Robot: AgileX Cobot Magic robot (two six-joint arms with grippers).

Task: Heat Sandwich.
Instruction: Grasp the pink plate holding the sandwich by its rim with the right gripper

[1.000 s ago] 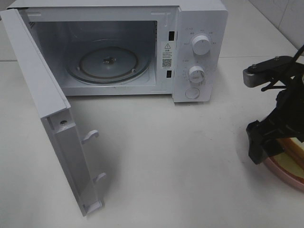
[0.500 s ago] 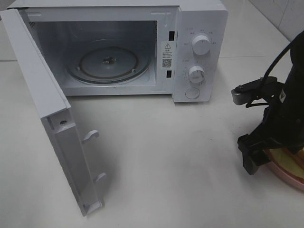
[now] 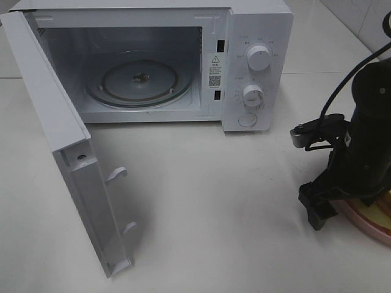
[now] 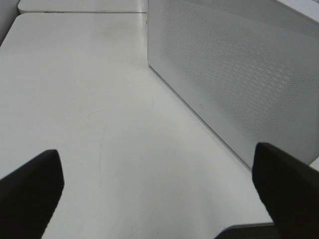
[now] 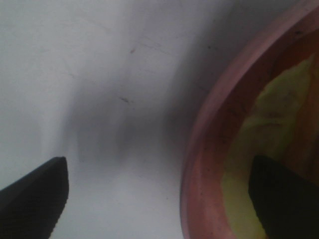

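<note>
The sandwich (image 5: 271, 119) lies on its pink plate (image 5: 199, 149), at about four o'clock in the high view and half cut off by the frame edge. It is well apart from the microwave (image 3: 256, 61) at eleven o'clock.

The right gripper (image 5: 159, 199) hangs spread to its widest over the plate's near rim and grips nothing. One finger is above bare table (image 3: 214, 195), the other above the sandwich, with the rim between them. The step in hand looks like the reach for the plate. Next it probably needs to sink a little and pinch the rim without pressing the bread.

The left gripper (image 4: 159, 199) is likewise wide apart and empty, low beside the outer face of the door (image 3: 61, 134).

From the plate toward ten o'clock, bare table leads to the cavity, where the glass turntable (image 3: 140, 79) waits. The control panel (image 3: 253, 73) stands at the cavity's three o'clock side, so the plate would have to swing round it. The door hangs out at nine o'clock, latch hooks (image 3: 116, 175) jutting into the path.
</note>
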